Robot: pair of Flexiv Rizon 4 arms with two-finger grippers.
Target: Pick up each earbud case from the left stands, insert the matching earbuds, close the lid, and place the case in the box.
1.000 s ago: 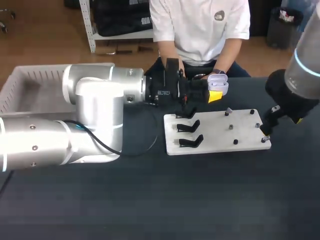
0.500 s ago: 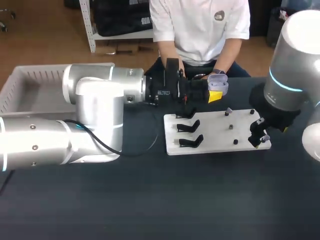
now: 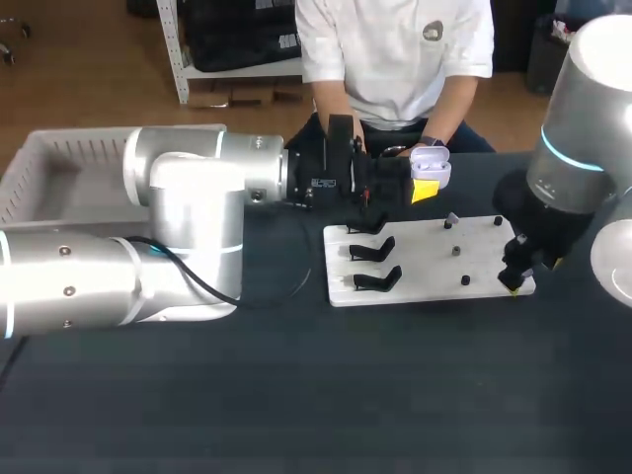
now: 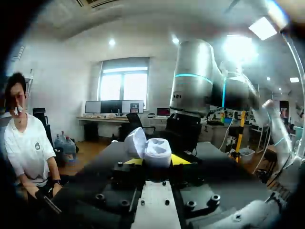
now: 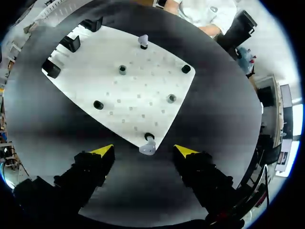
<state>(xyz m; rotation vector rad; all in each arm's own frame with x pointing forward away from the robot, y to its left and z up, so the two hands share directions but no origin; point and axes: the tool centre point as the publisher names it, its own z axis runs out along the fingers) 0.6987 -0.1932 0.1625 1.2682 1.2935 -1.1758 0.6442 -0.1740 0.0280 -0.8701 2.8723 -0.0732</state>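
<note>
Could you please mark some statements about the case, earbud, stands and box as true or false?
The left gripper holds the earbud case with its lid open. True.
The right gripper is shut on the corner earbud. False: it is open, fingers apart on either side of it.
The black stands on the white board are empty. True.
The earbud case lies in the box. False: the left gripper holds it beyond the white board's far edge.

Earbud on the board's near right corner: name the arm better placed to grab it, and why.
Right arm: its open jaws hang over the earbud; the left arm holds the open case.
</note>
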